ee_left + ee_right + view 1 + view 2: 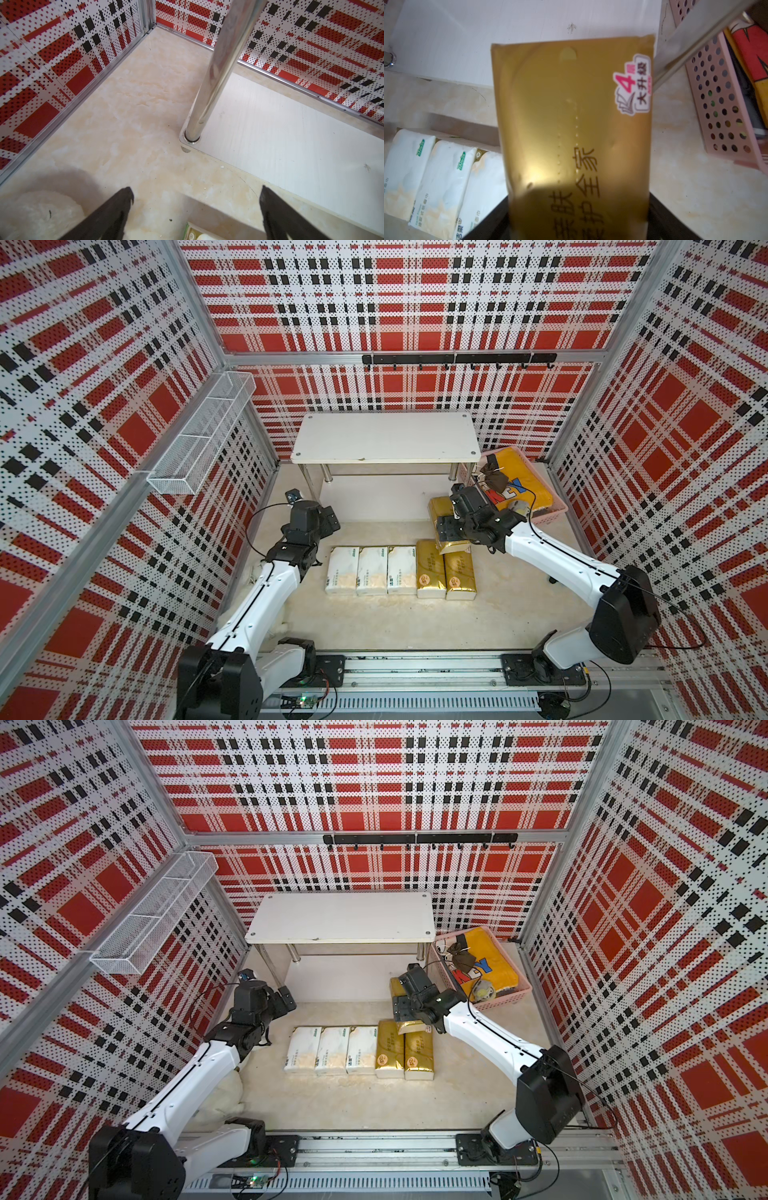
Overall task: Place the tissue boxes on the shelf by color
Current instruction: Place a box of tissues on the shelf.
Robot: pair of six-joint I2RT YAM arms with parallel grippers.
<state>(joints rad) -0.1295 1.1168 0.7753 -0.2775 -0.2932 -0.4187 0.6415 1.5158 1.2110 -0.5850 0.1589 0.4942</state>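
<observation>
Clearance counts: right gripper clamps gold pack, held up just beside shelf front-rt leg; keep it level, slide in w/o clipping leg; target tier unclear from here; left gripper wide, empty; other five packs in a row on floor

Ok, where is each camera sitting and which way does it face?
Top views: high above the front rail, looking down on the white two-tier chrome-legged shelf; both arms show.
Left wrist: low, facing a shelf leg; open left gripper shows.
Right wrist: facing the shiny gold tissue pack held by the right gripper.
Shared: both wrist views see the shelf's lower board.
</observation>
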